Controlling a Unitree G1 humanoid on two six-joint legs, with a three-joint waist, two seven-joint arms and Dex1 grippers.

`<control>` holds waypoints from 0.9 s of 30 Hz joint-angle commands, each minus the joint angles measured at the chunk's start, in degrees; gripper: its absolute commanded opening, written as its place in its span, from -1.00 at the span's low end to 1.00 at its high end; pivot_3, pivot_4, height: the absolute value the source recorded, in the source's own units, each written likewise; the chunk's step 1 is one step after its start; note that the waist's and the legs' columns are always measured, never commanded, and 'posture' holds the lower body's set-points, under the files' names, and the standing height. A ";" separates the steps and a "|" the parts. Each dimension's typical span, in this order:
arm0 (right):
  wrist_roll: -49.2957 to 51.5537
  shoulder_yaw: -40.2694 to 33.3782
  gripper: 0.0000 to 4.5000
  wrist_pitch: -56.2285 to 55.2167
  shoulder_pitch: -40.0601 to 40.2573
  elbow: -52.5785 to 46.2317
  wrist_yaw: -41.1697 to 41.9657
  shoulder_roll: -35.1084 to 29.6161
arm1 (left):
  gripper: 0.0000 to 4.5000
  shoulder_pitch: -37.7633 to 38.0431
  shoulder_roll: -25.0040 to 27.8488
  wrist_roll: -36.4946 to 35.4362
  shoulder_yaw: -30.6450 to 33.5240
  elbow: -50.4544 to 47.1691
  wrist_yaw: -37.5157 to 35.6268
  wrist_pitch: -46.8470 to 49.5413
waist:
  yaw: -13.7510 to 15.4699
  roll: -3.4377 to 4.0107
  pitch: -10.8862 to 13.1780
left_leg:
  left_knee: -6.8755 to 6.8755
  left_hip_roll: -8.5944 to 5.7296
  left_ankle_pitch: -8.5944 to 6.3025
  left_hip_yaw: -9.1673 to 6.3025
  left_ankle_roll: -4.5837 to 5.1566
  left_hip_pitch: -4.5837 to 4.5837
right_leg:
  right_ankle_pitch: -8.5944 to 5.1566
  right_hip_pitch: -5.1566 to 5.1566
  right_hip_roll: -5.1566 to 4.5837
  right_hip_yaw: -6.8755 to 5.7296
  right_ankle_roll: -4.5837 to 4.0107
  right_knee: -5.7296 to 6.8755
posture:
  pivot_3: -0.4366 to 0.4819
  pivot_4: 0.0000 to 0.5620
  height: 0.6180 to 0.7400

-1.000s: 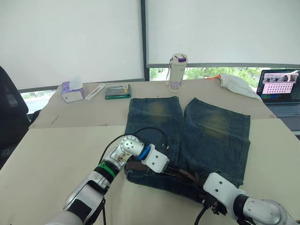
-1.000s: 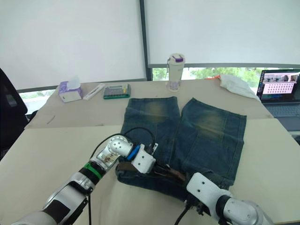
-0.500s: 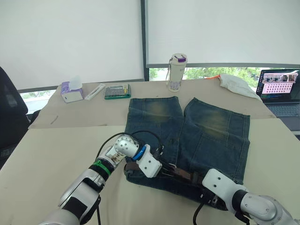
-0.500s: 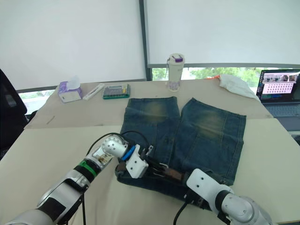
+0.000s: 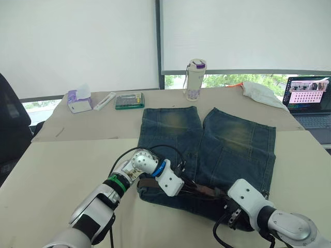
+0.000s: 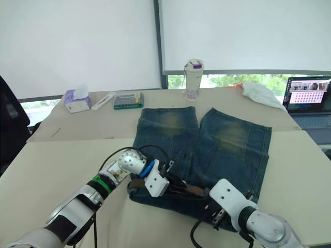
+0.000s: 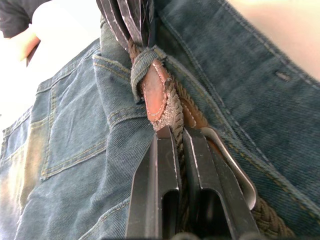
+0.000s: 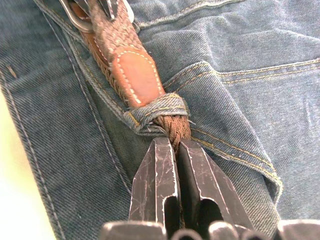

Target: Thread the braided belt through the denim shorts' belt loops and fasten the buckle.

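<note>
The dark blue denim shorts (image 5: pixel 207 155) with faded yellowish patches on the legs lay flat on the beige table (image 5: pixel 62 175), waistband toward the bottom of the head-camera frame and legs pointing up toward the window. Along that waistband, in the lower middle of the frame, ran the dark brown braided belt (image 5: pixel 199 191), and both arms met over it there.

In the left wrist view the left gripper (image 7: pixel 181 150) was clenched on the braided strap just beside the silver metal buckle (image 7: pixel 235 167), its two black fingers (image 7: pixel 162 180) pinching the weave from either side. Ahead of them the tan leather tip of the belt (image 7: pixel 156 92) had entered a narrow blue denim belt loop (image 7: pixel 141 67), which wrapped over it (the loop looked bunched, likely dragged by the strap).

The right gripper (image 8: pixel 176 150) was closed on the braid where it came out of the same loop (image 8: pixel 157 117), seen from the other side. That arrangement seemed deliberate: one gripper feeding from the buckle side, the other drawing the end through while the cloth stayed pinned by its own weight.

Judging from this, the strap already ran through the buckle and its end was being tucked through the loop.
</note>
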 commanded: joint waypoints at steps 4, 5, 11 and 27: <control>6.26 -2.97 -0.99 -2.25 0.91 -2.08 1.54 0.95 | -1.00 -1.26 -0.88 -0.42 0.82 -0.86 2.03 3.66 | -0.13 0.00 0.00 | -0.01 0.01 -0.01 0.00 0.01 0.00 | 0.00 -0.02 0.01 0.01 0.00 0.03 | -0.05 -0.47 1.00; 6.46 -3.07 -0.99 -2.31 1.27 -2.08 1.42 0.97 | -1.00 -1.11 -0.91 -0.50 0.69 -1.27 1.99 3.76 | -0.12 0.00 0.00 | -0.01 0.00 -0.01 0.01 0.01 0.00 | 0.00 -0.02 0.01 0.01 0.00 0.03 | -0.05 -0.47 1.00; 6.44 -3.23 -0.99 -1.12 1.22 -2.08 0.23 2.70 | -1.00 0.74 -3.10 -5.81 0.52 -3.99 -1.53 7.92 | -0.13 0.01 0.00 | -0.01 0.01 -0.01 0.01 0.01 0.00 | 0.00 -0.02 0.00 0.01 0.00 0.03 | -0.05 -0.47 1.00; 10.63 -5.46 -0.37 -4.32 4.48 -2.08 3.93 2.59 | -1.00 2.51 -0.81 -21.20 11.79 -9.68 -9.98 33.79 | -0.29 0.03 -0.01 | -0.01 0.01 -0.01 -0.01 0.02 0.00 | 0.00 -0.05 0.04 -0.01 0.00 0.06 | -0.05 -0.47 1.00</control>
